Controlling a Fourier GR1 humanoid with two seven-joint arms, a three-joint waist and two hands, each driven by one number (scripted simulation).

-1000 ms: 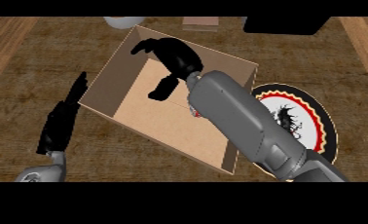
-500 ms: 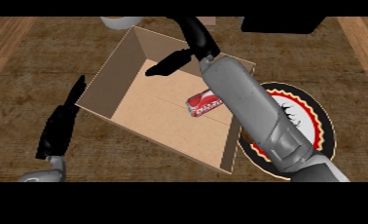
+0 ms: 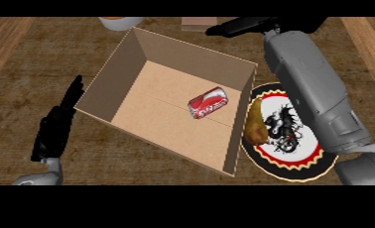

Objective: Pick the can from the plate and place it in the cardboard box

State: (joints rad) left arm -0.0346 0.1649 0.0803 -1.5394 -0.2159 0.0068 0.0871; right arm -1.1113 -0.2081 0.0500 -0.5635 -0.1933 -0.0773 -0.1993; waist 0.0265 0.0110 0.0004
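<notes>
A red can [image 3: 208, 103] lies on its side on the floor of the open cardboard box [image 3: 126, 61], toward the box's right wall. My right hand [image 3: 242, 25] is raised beyond the box's far right corner, fingers straight and pointing left, holding nothing. Its grey forearm [image 3: 311, 85] runs down the right side over the plate [image 3: 293, 160]. The plate is white with a red and black rim and a dark figure in its middle. My left hand [image 3: 57, 123] rests open on the counter left of the box.
A brown pear-shaped item [image 3: 255, 124] sits on the plate's left side against the box wall. A white bowl [image 3: 121, 22] and a small brown block [image 3: 198, 24] stand behind the box. A dark object sits at the top right.
My right hand has let go of the can, which now lies in the box. The hand has risen out of the box and swung back to the far right.
</notes>
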